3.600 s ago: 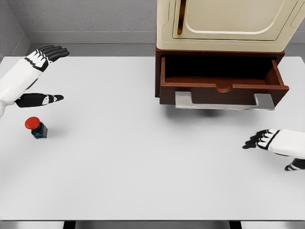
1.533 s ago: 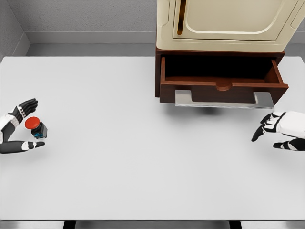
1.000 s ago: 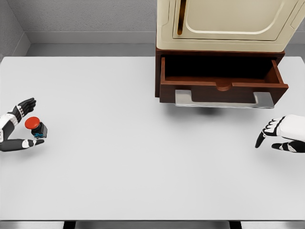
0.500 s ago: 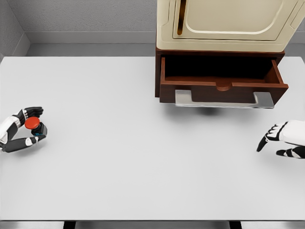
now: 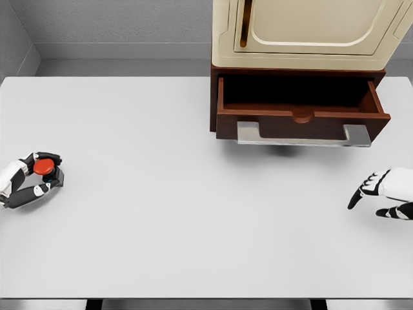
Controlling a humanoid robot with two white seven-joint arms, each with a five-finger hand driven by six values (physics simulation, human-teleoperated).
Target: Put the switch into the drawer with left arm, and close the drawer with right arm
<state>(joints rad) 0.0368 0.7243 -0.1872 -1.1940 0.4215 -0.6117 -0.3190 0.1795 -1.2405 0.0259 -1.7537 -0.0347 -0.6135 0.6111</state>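
The switch (image 5: pixel 45 169), a small dark block with a round red button on top, sits grasped in the left hand (image 5: pixel 33 178); the right hand (image 5: pixel 381 194) hangs relaxed, fingers loose.

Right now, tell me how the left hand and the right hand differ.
The left hand sits at the table's left edge with its fingers curled around the red-topped switch; the right hand sits at the right edge, fingers relaxed, holding nothing. The left hand lies far from the open drawer; the right hand waits below the drawer's right end. Both are white with black fingers.
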